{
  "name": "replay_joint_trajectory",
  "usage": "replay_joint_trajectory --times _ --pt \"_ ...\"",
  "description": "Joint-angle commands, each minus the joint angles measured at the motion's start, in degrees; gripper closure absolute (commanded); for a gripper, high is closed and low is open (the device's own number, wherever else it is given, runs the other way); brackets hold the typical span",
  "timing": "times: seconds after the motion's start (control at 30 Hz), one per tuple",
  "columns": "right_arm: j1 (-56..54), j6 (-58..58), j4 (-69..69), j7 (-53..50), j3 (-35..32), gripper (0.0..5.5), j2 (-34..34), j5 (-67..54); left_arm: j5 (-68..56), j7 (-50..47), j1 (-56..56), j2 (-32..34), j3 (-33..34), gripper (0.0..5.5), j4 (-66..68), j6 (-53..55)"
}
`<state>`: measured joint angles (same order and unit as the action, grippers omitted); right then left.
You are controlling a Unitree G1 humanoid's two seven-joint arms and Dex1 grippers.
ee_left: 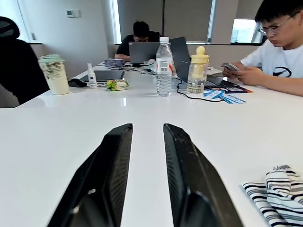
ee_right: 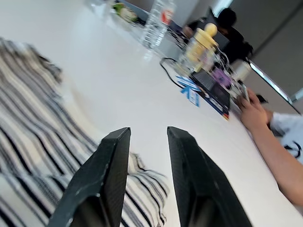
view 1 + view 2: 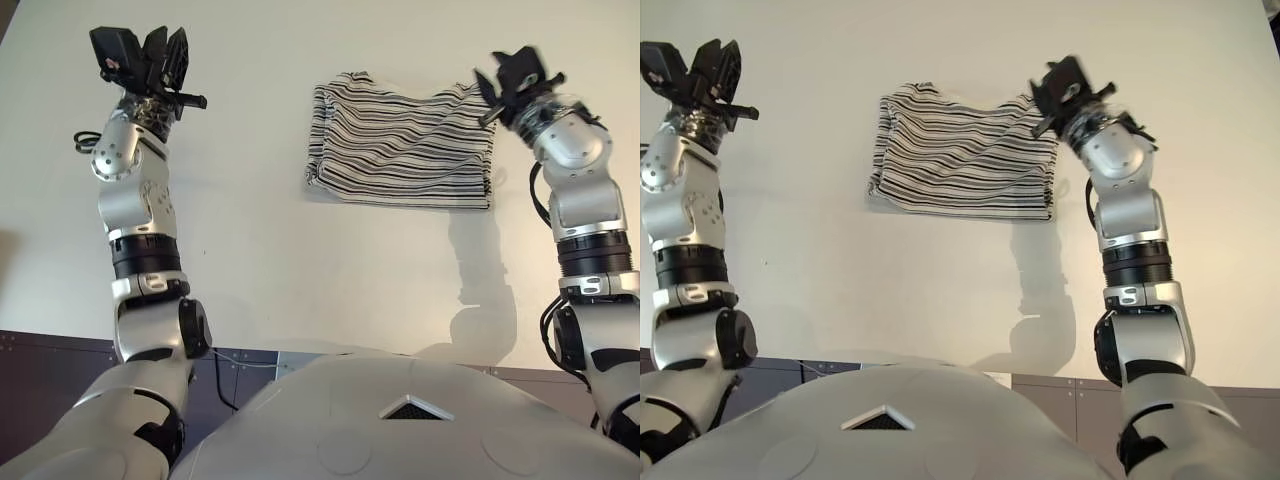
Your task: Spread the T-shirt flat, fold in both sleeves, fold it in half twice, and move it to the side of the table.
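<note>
From the head, in the left eye view, we see a white table (image 3: 300,280). The T-shirt (image 3: 400,145) lies on it. It has black and white stripes and is folded into a flat, wide rectangle. It sits toward the far middle of the table, closer to the right arm than to the left.

The right gripper (image 3: 505,80) is up at the far right corner of the T-shirt. We cannot tell from here if it touches the cloth. The left gripper (image 3: 165,55) is lifted up over bare table, well apart from the T-shirt. It is open and has nothing in it.

The right eye view shows the same things in the same places.

In the left wrist view, the two black fingers (image 1: 113,165) of the left gripper have a clear gap between them, and nothing is in the gap. A corner of the striped T-shirt peeks in at the edge. Far across the table stand a water bottle (image 1: 163,66), a yellow-topped jar (image 1: 197,71) and a cup (image 1: 55,74).

In the right wrist view, the right gripper's fingers are apart too, with nothing held between them. The striped cloth lies right under them and spreads off to one side. Beyond it are some blue papers (image 2: 199,92).
</note>
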<state>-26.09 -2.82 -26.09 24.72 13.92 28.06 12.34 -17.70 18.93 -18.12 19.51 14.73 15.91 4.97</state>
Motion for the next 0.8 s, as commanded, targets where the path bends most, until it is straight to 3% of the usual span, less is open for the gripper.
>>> replay_joint_trajectory --times 0.03,0.17,0.27,0.37,0.47,0.57,0.7,0.73,0.8 --pt "-5.4 -8.1 -17.8 -3.1 8.2 4.09 5.2 12.8 -1.3 -5.9 3.9 -4.2 0.2 4.29 -9.0 6.0" --pt "-0.8 -17.0 -15.5 7.3 10.2 4.09 12.6 12.8 -1.3 -9.1 10.0 -6.3 0.8 4.29 -16.0 9.1" --pt "7.2 -16.7 -0.2 18.5 7.9 4.09 18.7 4.5 -1.2 -10.7 13.2 -7.4 0.9 4.29 -19.6 10.4" --pt "21.9 -2.8 30.2 30.1 6.2 4.09 24.8 -13.3 -0.9 -12.5 16.5 -8.8 0.3 4.29 -23.6 11.8" --pt "25.9 16.4 53.2 27.9 10.2 4.09 19.0 -27.1 -0.8 -12.5 18.6 -8.8 -0.8 4.29 -26.8 14.4" --pt "22.1 23.7 57.0 26.2 10.5 4.09 14.4 -30.3 -0.8 -11.4 19.6 -7.0 -0.4 4.29 -27.9 16.1" --pt "14.8 32.3 57.4 23.3 -1.7 4.09 11.3 -44.0 -1.2 -11.3 16.6 -7.0 0.1 4.29 -27.3 16.6" --pt "11.2 30.9 51.8 21.5 -3.2 4.09 11.0 -40.7 -1.0 -11.3 15.7 -7.1 -0.1 4.29 -26.7 16.5" --pt "6.6 19.8 36.0 19.0 1.6 4.09 15.5 -23.6 -1.1 -11.5 14.6 -7.6 0.1 4.29 -26.3 16.2"
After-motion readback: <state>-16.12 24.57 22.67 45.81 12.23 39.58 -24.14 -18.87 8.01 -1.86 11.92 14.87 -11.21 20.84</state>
